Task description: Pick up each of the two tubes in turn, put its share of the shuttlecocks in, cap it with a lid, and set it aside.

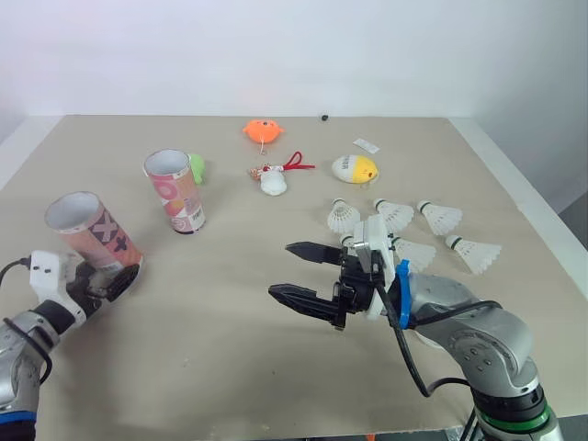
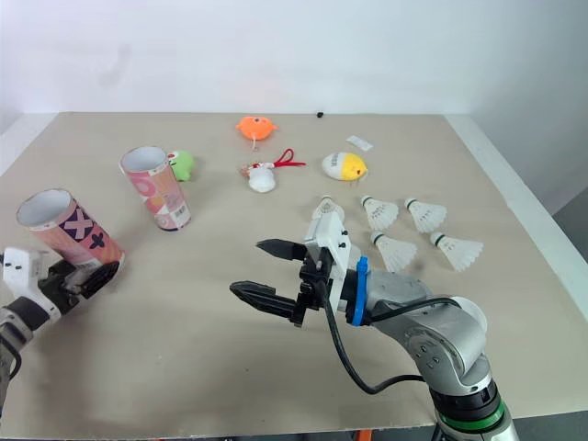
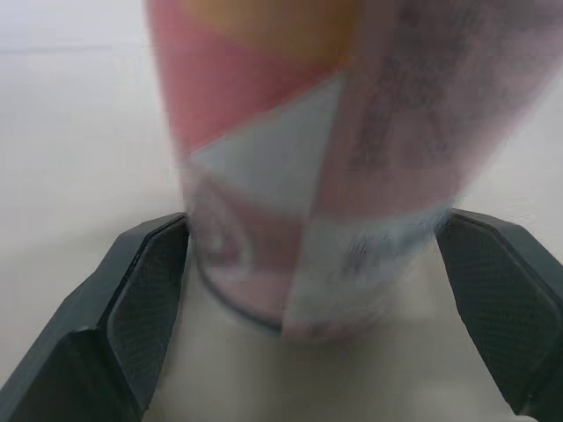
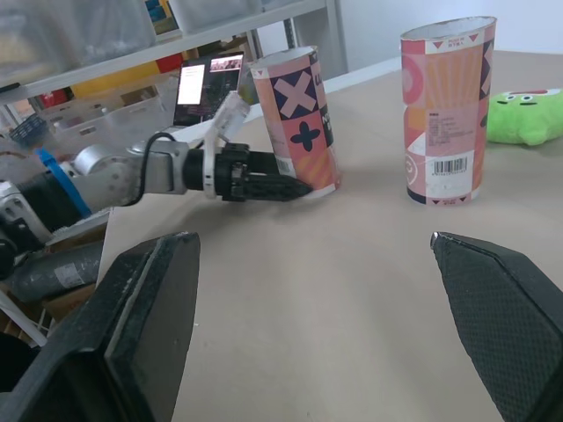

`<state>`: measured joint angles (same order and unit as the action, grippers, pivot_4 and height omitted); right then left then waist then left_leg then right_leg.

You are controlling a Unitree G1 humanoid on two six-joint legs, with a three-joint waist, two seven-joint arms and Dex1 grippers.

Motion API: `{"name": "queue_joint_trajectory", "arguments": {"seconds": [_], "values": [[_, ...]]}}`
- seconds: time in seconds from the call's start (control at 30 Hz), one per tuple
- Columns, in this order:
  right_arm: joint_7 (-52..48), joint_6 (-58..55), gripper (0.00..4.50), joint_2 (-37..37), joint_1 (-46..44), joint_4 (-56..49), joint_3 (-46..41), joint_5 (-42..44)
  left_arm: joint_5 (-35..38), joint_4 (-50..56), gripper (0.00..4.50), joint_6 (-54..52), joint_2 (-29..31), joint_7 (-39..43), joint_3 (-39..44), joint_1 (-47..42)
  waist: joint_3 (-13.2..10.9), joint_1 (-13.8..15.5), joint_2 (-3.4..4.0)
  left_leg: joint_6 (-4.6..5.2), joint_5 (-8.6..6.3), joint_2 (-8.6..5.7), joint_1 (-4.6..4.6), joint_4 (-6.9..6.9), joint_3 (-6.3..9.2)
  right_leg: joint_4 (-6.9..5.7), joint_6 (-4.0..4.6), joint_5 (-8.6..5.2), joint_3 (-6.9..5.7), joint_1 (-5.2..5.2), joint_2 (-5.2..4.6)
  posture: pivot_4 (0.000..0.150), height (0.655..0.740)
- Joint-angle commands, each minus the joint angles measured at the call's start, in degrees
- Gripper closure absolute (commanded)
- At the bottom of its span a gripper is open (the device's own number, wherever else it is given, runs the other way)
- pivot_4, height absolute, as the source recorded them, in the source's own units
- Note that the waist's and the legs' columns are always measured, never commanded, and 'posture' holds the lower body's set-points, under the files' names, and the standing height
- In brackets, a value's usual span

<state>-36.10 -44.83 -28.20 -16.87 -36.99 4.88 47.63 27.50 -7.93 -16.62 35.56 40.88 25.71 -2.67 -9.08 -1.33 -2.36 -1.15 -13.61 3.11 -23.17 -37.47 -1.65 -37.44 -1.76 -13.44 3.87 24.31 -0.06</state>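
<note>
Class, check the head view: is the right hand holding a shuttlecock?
No, the right hand is open and empty; the shuttlecocks lie on the table.

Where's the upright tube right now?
In the left eye view, the upright tube stands on the robot's left side of the table, just in front of the green toy and beyond the tilted tube in the left gripper.

Beige table [image 1: 230, 367], plain white wall [image 1: 276, 55], shelving [image 4: 176, 42] with storage bins [image 4: 79, 26]
</note>
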Motion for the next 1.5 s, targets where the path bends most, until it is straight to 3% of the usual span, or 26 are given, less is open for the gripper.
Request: {"name": "queue_joint_trajectory", "arguments": {"seconds": [0.03,0.43,0.6,0.9,1.03,1.2,1.5], "values": [[-0.11,1.3,0.0,0.18,-0.95,-1.93,0.14,0.08,-1.49,-2.25,0.03,2.32,1.77,0.38,-0.56,-4.05,0.0,-0.01,-0.01,0.0,0.0,0.0,0.0,-0.01,0.01,0.0,0.0,0.01,-0.01,0.0,0.01,0.15,0.74],[-1.65,3.27,0.0,-0.45,1.16,-1.65,0.75,-1.98,-2.92,-6.1,0.03,5.93,0.59,0.36,-2.14,-8.67,0.0,0.0,-0.01,0.03,-0.02,0.0,-0.06,-0.04,0.03,0.0,0.25,0.18,0.0,0.0,0.01,0.15,0.74],[-2.05,3.54,0.0,-0.97,1.39,-1.63,0.54,-1.95,-3.03,-6.33,1.5,6.16,0.25,0.38,-2.77,-8.89,0.0,-0.02,-0.01,0.03,-0.01,-0.02,-0.05,-0.07,-0.01,0.0,0.19,0.22,0.03,0.0,0.0,0.15,0.74],[-2.75,3.56,0.0,-1.95,1.76,-1.69,0.75,-1.98,-1.68,-3.38,1.5,8.78,-1.28,0.05,-0.89,-5.09,0.0,-0.04,0.0,0.03,-0.02,-0.01,-0.04,-0.07,-0.02,-0.01,0.21,0.23,0.06,0.0,0.0,0.15,0.74],[-3.41,3.6,0.0,-2.47,1.84,-1.39,0.62,-2.05,-0.6,-0.23,1.5,14.82,-1.19,4.36,0.59,-0.14,0.0,-0.13,-0.01,0.03,-0.02,0.02,-0.04,-0.07,-0.05,-0.01,0.24,0.23,0.07,0.01,0.0,0.15,0.74],[-5.71,2.64,0.0,-4.78,2.68,-1.67,-1.41,0.54,-2.51,3.55,1.5,18.95,3.29,13.81,-3.1,4.36,0.0,0.08,0.0,0.03,-0.02,0.01,-0.04,-0.07,-0.03,-0.01,0.26,0.21,0.05,0.01,-0.02,0.15,0.74],[-6.81,2.27,0.0,-12.62,9.41,-6.4,-10.71,6.36,-1.02,11.17,1.5,5.08,16.42,31.01,-16.87,-6.09,-0.04,-0.12,0.1,0.19,0.1,-0.12,-0.03,-0.09,-0.08,0.0,0.05,-0.01,0.04,-0.03,-0.15,0.15,0.74]]}}
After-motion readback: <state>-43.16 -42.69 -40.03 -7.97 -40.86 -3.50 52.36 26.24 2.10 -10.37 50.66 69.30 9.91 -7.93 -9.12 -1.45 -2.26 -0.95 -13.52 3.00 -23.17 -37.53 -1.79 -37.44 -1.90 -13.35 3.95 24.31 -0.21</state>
